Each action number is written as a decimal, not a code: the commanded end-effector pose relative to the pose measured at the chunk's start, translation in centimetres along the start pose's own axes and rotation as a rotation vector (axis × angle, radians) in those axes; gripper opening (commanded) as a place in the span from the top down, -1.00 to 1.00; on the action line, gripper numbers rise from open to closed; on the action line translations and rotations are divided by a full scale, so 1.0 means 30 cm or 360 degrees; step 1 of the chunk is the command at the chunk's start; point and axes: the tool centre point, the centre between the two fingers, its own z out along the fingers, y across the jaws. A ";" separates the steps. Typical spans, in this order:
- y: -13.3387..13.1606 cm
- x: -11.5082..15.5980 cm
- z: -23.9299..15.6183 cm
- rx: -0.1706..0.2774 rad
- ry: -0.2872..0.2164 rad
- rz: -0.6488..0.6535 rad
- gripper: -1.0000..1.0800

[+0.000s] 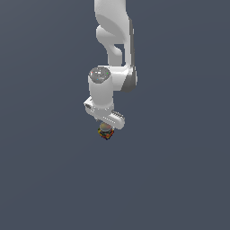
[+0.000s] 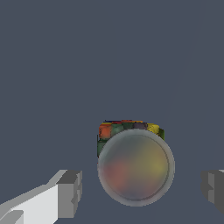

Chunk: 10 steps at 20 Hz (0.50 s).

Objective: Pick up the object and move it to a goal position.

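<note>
We see the end effector [image 2: 141, 190] spread open, its two fingers [image 2: 70, 193] standing apart on either side of the object [image 2: 134, 166] with a clear gap to each. The object, a small lump with a greyish round top and red, orange, yellow and green flecks, sits between them. From outside, it [image 1: 105, 131] lies directly under the end effector [image 1: 107, 123] on the dark counter [image 1: 179, 179].

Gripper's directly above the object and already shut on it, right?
Not shut. The wrist view shows the fingers spread wide with clear gaps either side of the object; the gripper is open. It is above the object, as the exterior view shows.
</note>
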 end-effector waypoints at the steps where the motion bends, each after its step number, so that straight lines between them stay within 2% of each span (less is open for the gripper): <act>1: 0.000 0.000 0.000 0.0000 0.0000 0.0000 -0.92; 10: 0.003 -0.003 0.090 0.0000 0.0001 0.0005 -0.92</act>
